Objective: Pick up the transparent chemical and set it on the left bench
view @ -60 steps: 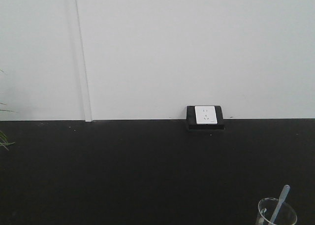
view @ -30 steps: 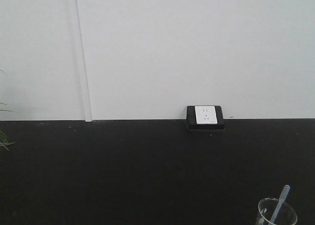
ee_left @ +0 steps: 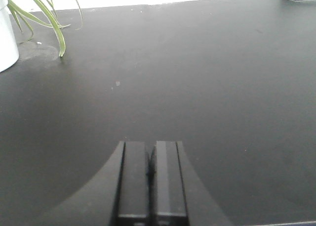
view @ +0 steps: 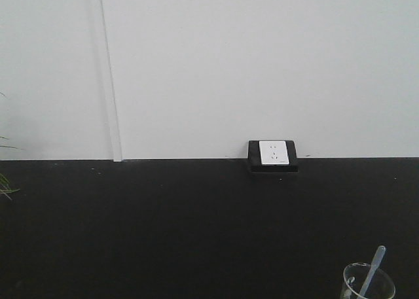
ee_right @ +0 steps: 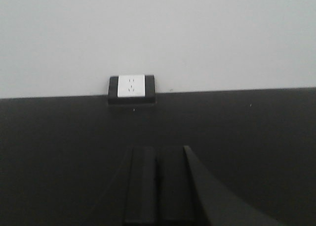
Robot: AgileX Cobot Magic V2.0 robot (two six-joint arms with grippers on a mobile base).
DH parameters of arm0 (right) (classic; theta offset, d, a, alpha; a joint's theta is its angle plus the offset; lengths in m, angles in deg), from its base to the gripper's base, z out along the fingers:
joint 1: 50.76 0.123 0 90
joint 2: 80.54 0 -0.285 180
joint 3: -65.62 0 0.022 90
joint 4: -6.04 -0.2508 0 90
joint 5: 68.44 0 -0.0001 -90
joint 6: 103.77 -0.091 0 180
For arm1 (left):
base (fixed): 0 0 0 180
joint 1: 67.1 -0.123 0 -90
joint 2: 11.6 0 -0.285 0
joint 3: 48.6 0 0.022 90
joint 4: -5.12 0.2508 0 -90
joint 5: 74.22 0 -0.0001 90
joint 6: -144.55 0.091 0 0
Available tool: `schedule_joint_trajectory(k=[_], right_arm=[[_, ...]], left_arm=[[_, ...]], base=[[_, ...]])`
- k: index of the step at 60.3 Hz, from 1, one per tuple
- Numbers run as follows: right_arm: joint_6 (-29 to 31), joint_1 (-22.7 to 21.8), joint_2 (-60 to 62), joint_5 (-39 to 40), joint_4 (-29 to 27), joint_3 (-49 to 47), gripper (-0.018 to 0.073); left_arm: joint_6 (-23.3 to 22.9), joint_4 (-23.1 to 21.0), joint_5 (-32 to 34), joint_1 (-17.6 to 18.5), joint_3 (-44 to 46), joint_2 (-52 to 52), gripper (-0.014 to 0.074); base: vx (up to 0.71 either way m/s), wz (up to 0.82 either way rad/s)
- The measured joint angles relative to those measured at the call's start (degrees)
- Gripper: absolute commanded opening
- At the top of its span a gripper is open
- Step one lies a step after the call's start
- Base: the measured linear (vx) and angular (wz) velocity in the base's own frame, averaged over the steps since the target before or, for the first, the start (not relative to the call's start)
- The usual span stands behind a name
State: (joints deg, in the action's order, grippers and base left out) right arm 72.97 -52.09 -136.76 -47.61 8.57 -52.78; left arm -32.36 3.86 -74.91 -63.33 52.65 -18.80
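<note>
At the far left of the front view a few thin green leaves (view: 5,181) poke in over the black desk (view: 163,227); the left wrist view shows them spilling from a white pot (ee_left: 6,38) that stands on the desk's far left corner. Behind the desk rises a plain white wall (view: 229,63) with a narrow vertical strip (view: 108,70) running down it left of centre. Further right, a white socket in a black housing (view: 273,156) sits where wall and desk meet. At the lower right corner of the front view is the transparent chemical (view: 368,284), a clear glass beaker with a pale pipette (view: 374,267) leaning in it towards the right. Only its rim and upper wall show, the frame edge cutting off its base. The left claw (ee_left: 150,147) hangs above bare desk with its two dark fingers pressed together. The right claw (ee_right: 158,149) points at the socket, its fingers likewise together and gripping nothing.
</note>
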Motion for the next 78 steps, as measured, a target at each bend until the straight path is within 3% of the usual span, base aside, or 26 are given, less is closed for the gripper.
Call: schedule_joint_trajectory(k=[7,22,32,47,57,78], right_arm=[[-0.06,0.0,-10.2,1.44,-1.35,-2.2,0.0149],[-3.77,0.0,-28.92,5.04,-2.84,-10.95,0.0445],[-6.71,0.0,-36.89,6.66,-2.53,-15.29,0.0533],[-8.6,0.0,-44.03,6.93,-2.53,-19.92,0.0509],[-9.45,0.0,-46.8,6.87,-2.53,-21.1,0.0439],[-12.12,0.0,-47.01,6.82,-2.53,-21.17,0.0141]], left_arm=[[0.0,0.0,0.0,0.0,0.0,0.0,-0.0003],[0.0,0.0,0.0,0.0,0.0,0.0,-0.0003],[0.0,0.0,0.0,0.0,0.0,0.0,-0.0003],[0.0,0.0,0.0,0.0,0.0,0.0,-0.0003],[0.0,0.0,0.0,0.0,0.0,0.0,-0.0003],[0.0,0.0,0.0,0.0,0.0,0.0,-0.0003]], base=[[0.0,0.0],[0.0,0.0],[0.0,0.0],[0.0,0.0],[0.0,0.0],[0.0,0.0]])
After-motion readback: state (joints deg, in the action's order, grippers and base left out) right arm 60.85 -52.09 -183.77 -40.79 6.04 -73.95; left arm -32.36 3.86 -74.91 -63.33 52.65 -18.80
